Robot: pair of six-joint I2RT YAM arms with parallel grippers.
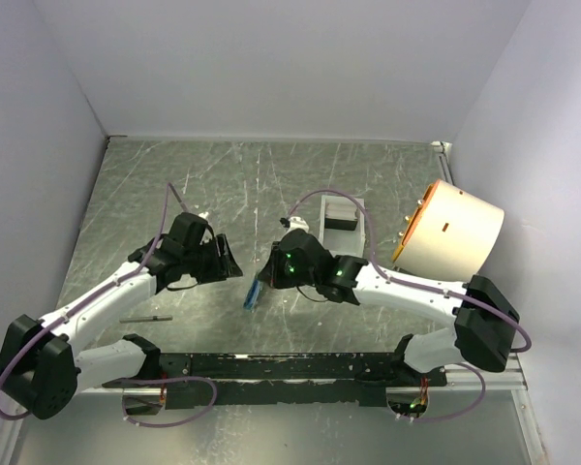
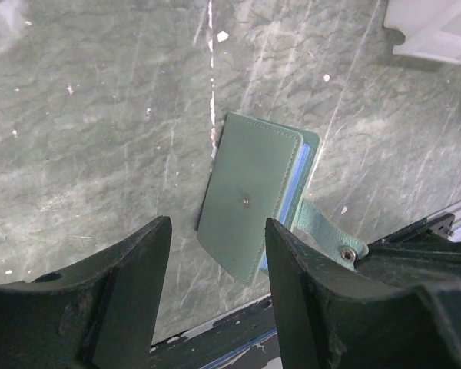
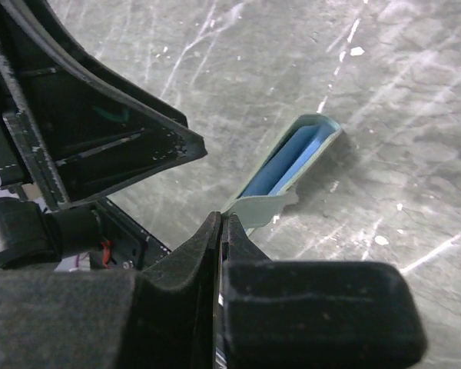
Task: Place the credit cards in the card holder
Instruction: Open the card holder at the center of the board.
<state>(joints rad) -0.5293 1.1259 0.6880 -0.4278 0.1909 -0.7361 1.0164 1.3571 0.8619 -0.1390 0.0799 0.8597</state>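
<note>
Left gripper [image 2: 217, 224] over card holder [image 2: 250, 201]

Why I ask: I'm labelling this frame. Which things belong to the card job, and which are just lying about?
Job: green card holder; right claw, shut on its strap; left claw, open, facing it. No credit cards clearly in view.
Lying about: white tray; big beige cylinder.

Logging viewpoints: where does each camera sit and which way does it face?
Top external: above and behind, facing down on the table; left arm and right arm show.
Left wrist: on the left arm, facing down at the card holder; left gripper open below.
Right wrist: low, facing along the right gripper, shut on the card holder's strap.
Shared: both wrist views show the card holder.
</note>
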